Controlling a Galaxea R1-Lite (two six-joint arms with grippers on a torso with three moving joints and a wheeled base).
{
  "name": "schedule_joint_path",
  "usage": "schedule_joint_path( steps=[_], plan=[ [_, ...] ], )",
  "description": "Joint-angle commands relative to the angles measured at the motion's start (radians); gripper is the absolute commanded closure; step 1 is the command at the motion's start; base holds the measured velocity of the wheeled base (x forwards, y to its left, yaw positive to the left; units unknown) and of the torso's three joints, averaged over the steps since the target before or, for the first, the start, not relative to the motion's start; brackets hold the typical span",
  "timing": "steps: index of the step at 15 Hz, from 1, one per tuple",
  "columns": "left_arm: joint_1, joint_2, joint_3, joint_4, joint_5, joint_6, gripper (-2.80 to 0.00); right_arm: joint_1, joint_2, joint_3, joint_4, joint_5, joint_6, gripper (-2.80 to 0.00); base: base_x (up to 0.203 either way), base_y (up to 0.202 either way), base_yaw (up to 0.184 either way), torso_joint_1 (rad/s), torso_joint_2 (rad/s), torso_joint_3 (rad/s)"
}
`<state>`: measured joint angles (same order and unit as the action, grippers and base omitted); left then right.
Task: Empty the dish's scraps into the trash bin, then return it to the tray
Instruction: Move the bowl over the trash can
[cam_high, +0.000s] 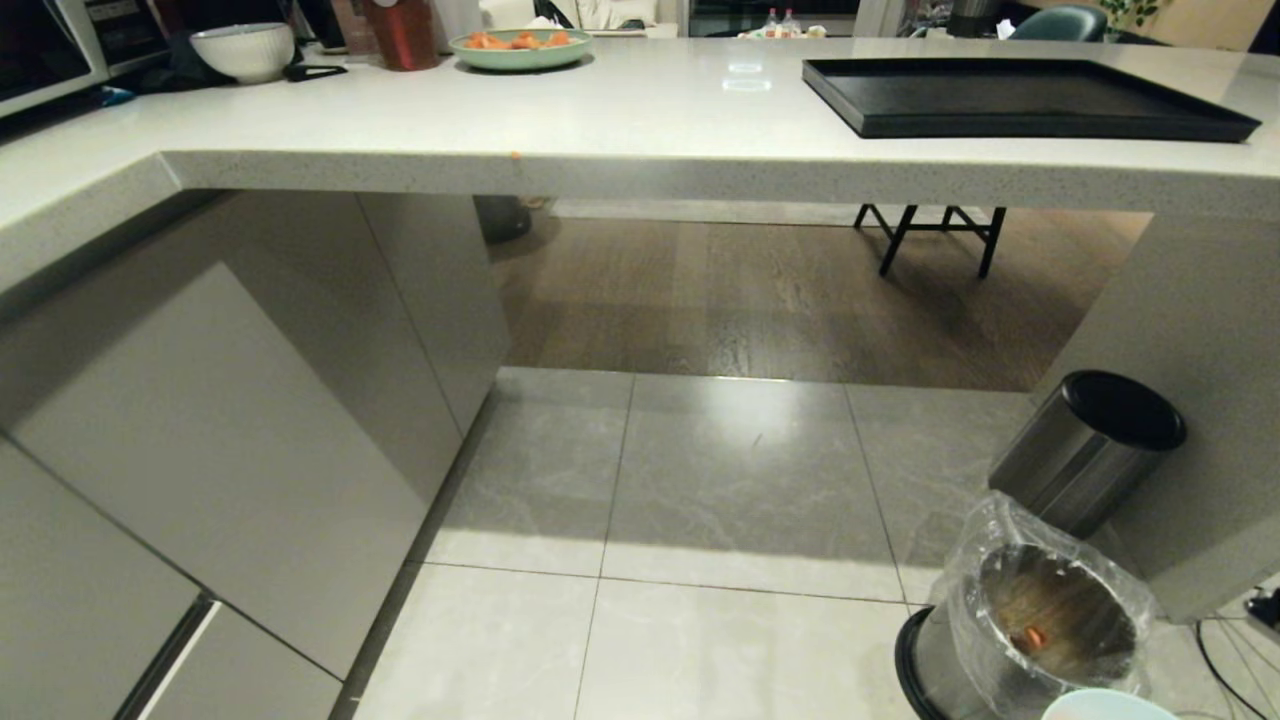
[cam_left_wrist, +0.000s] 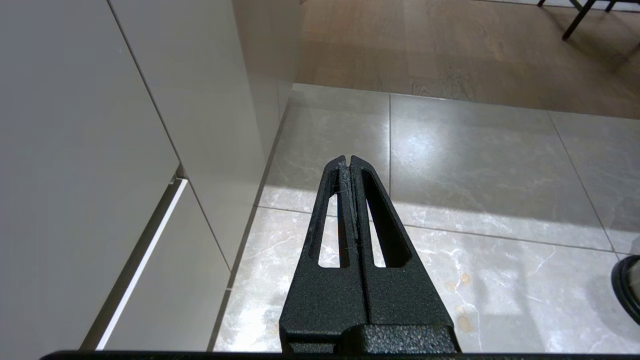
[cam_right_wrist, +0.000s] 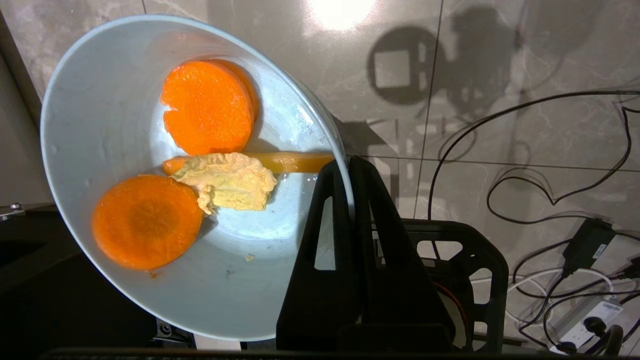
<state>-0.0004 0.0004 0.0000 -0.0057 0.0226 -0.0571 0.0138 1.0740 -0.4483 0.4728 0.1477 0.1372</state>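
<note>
The jaws of the right gripper (cam_right_wrist: 348, 165) are clamped on the rim of the dish (cam_right_wrist: 125, 125), 1 finger inside the wall and 1 outside. In the right wrist view this small, smooth, light-blue bowl is tilted over the floor tiles, and the scraps (cam_right_wrist: 210, 150) lie inside it: 2 round orange slices, 1 thin orange strip and 1 pale yellow crumpled bit resting on the strip.

In the left wrist view the jaws of the left gripper (cam_left_wrist: 349, 159) are pressed together on nothing, above the floor beside the grey cabinet fronts (cam_left_wrist: 75, 150).

In the head view the trash bin (cam_high: 1040, 620) stands on the floor with its clear bag folded over the rim and 1 orange piece inside. The dish rim shows just beside the bin, at the picture's lower edge. 1 black-lidded steel cylinder (cam_high: 1095, 445) stands just behind the bin. Up on the desk (cam_high: 640, 120), well above the bin, lies 1 black tray (cam_high: 1020, 95).
</note>
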Motion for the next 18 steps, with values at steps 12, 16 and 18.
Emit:
schedule_joint_path(
  steps=[12,16,18],
  plan=[
    [0.0,0.001,0.0,0.0,0.0,-0.001,0.0,-0.002,0.006,0.003,0.003,0.003,-0.019,0.0,0.0,0.0,0.0,0.0,0.0,0.0],
    [0.0,0.001,0.0,0.0,0.0,-0.001,0.0,-0.003,0.006,0.003,0.003,0.003,-0.021,0.0,0.0,0.0,0.0,0.0,0.0,0.0],
    [0.0,0.001,0.0,0.0,0.0,-0.001,0.0,-0.003,0.006,0.004,0.003,0.003,-0.021,0.0,0.0,0.0,0.0,0.0,0.0,0.0]
  ],
)
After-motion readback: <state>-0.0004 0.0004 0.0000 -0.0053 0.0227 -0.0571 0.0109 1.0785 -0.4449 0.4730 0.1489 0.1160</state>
